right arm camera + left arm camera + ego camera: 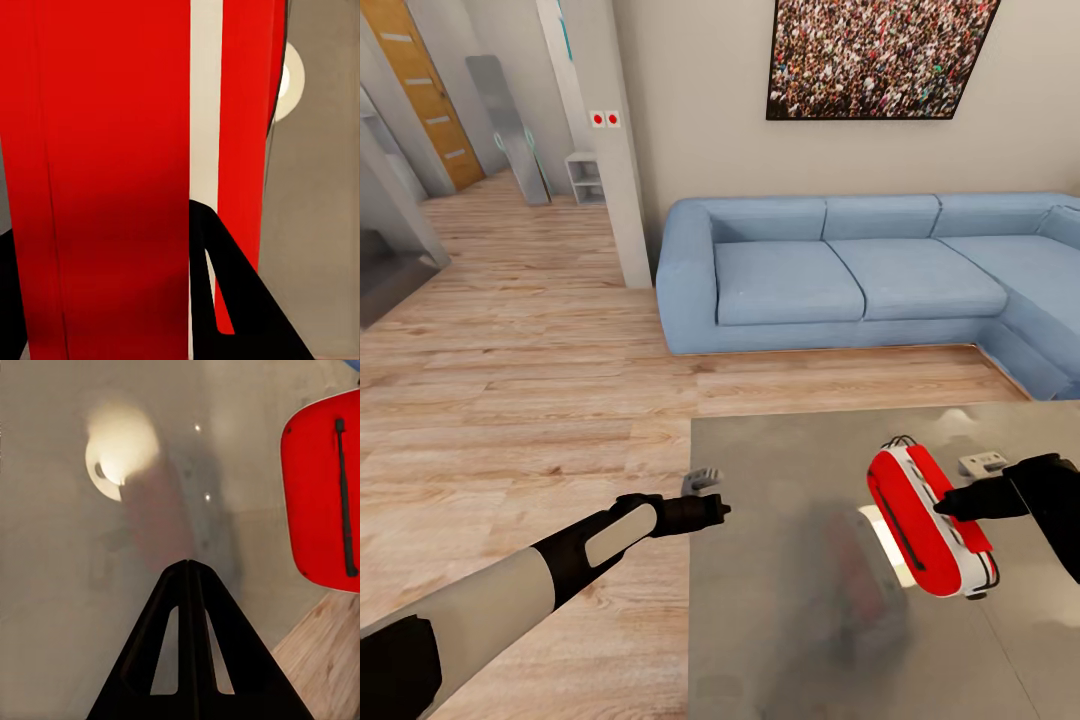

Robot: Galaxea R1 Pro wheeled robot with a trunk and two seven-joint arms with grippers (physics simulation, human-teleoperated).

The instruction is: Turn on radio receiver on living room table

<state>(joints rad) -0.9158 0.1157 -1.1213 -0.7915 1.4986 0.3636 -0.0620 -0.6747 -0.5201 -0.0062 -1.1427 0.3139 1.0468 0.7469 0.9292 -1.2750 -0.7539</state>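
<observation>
Right now the radio receiver (pixel 925 520) is held in the air above the glossy grey bench (pixel 780 600), towards its right side, red with white trim and a thin wire handle on top. The right claw (pixel 943 504) comes in from the right and its dark tip is against the radio's upper face, gripping it. From the right wrist camera the red-and-white casing (pixel 112 165) sits hard up against the black fingers (pixel 232 300); how far those fingers are parted I cannot tell.

Over at the bench's near left edge, the left claw (pixel 722 510) hangs just above the surface, well apart from the radio. Its wrist camera shows the two fingers (pixel 191 660) pressed together, holding nothing, with the radio's red side (pixel 322 487) off beyond them.

Behind the bench, a blue sofa (pixel 840 270) lines the beige wall on the wood plank floor (pixel 520 400) of the living room.
</observation>
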